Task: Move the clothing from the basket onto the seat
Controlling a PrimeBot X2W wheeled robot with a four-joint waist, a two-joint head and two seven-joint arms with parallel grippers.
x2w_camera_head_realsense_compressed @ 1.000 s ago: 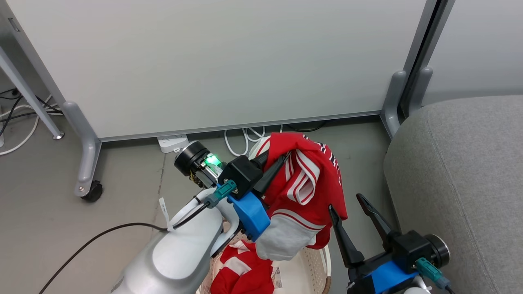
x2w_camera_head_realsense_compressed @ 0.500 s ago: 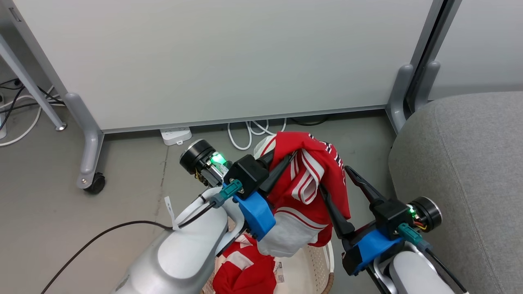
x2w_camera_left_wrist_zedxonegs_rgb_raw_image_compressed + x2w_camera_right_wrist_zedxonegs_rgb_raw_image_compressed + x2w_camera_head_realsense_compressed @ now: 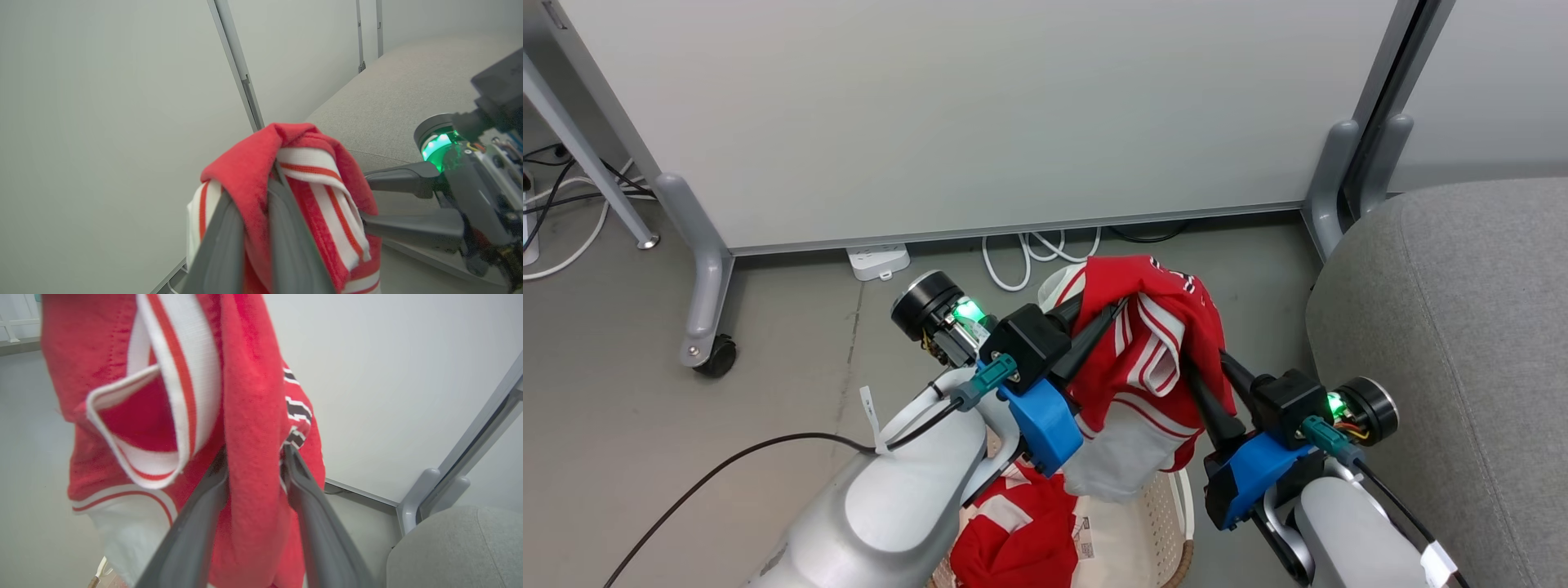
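A red piece of clothing [image 3: 1152, 343] with white stripes hangs bunched above the basket [image 3: 1180, 523]. My left gripper [image 3: 1098, 309] is shut on its top fold [image 3: 310, 179], the fabric draped over both fingers. From the right, my right gripper [image 3: 1201, 359] is closing on a hanging fold [image 3: 249, 416], with a finger on either side of the cloth. More red clothing [image 3: 1013, 539] lies inside the basket. The grey seat [image 3: 1462, 327] is to the right, beside the basket.
A white partition panel [image 3: 980, 122] on grey wheeled feet [image 3: 698, 327] stands straight ahead. A power strip [image 3: 878, 260] and white cables [image 3: 1029, 253] lie at its base. A black cable [image 3: 727, 457] trails over the grey floor on the left.
My right gripper has moved across to the hanging jersey, and its wide-open fingers are now closing on a fold. The left gripper keeps its hold. The camera shifted slightly.
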